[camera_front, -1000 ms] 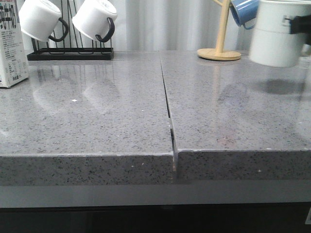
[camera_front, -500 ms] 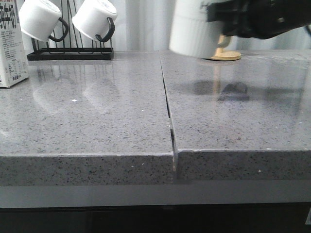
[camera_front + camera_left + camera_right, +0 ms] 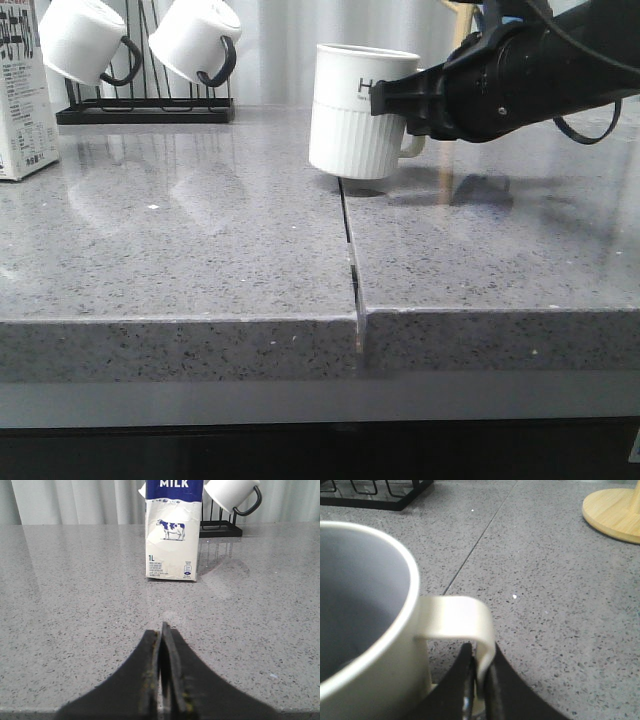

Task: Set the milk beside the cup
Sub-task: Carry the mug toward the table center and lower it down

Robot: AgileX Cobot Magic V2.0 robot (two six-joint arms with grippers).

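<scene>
Standing upright at the far left of the tabletop (image 3: 200, 240), the milk (image 3: 22, 95) is well apart from the cup (image 3: 358, 110), which sits mid-tabletop over the seam. From the left wrist view the milk (image 3: 174, 530) lies straight ahead of the left gripper (image 3: 162, 680), long axis vertical, a broad face turned toward it; that arm is plainly the nearer one for the carry. The left gripper is closed on nothing, its fingers pressed together. The right gripper (image 3: 479, 680) is clamped on the cup's handle (image 3: 465, 617), the cup at or just above the surface; I cannot tell which. The milk is a tall white carton with a blue top, a cow picture and small black print.
</scene>
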